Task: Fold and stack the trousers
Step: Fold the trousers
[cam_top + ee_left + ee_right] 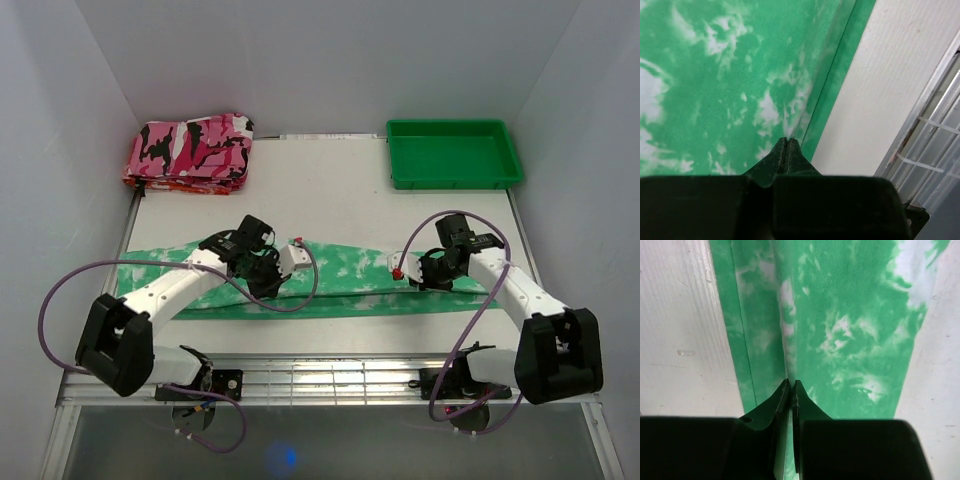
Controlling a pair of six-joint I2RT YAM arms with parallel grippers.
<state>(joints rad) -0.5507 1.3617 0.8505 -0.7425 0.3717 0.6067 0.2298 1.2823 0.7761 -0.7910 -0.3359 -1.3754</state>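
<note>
The trousers lie flat in a long strip across the middle of the frame, on the desk. The left end effector is closed tight, its tips on a fold line near the strip's edge; whether it pinches cloth cannot be told. The right end effector is clamped on the trousers, with cloth showing between its fingers. A tray sits upper right, and a folded camouflage cloth upper left.

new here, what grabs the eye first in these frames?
The green tie-dye trousers lie stretched flat, left to right, across the middle of the table. Both arms reach onto them: the left pincer is shut at their near edge, the right pincer shut on a raised pleat of cloth. At the far edge sit a folded pink camouflage cloth, left, and a green tray, right.
</note>
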